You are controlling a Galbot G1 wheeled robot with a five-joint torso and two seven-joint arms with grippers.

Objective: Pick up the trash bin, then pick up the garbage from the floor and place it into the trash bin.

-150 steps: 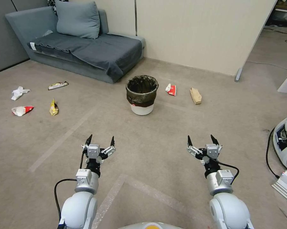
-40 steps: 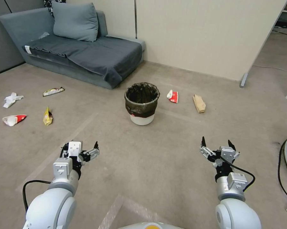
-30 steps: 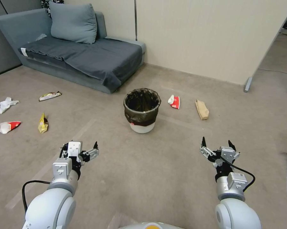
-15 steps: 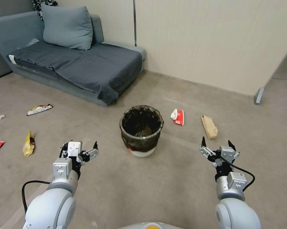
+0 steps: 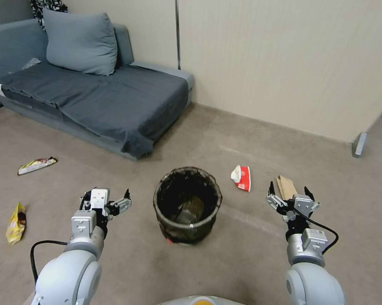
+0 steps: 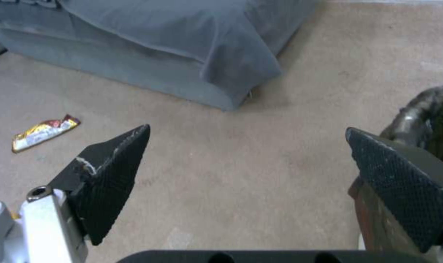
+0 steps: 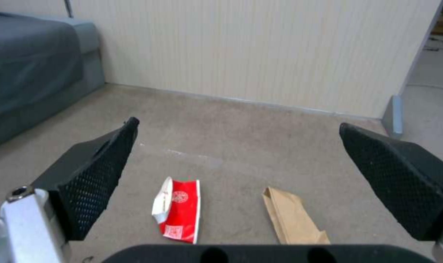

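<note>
The trash bin (image 5: 186,234) stands upright on the beige floor (image 5: 237,262), close in front of me, between my two arms; its dark liner covers the rim and its edge (image 6: 422,109) shows in the left wrist view. My left gripper (image 5: 106,195) (image 6: 247,128) hangs open to the bin's left. My right gripper (image 5: 288,188) (image 7: 238,122) is open on the bin's right. Garbage on the carpet: a red-and-white wrapper (image 5: 242,178) (image 7: 178,210) and a tan paper bag (image 5: 285,186) (image 7: 292,217) beyond the right gripper, a yellow packet (image 5: 15,217) and a snack wrapper (image 5: 37,165) (image 6: 45,132) at left.
A grey sofa (image 5: 98,97) (image 6: 158,54) with a cushion (image 5: 81,42) stands at the back left. A beige partition wall (image 5: 284,63) (image 7: 260,51) runs behind the bin, with its foot (image 5: 359,145) at the right. A faint tape strip (image 5: 246,216) crosses the carpet.
The whole view has shifted as I moved forward: the bin and litter now sit nearer and lower. Both arms hold their pose; since 5 s ago the left wrist has turned.
</note>
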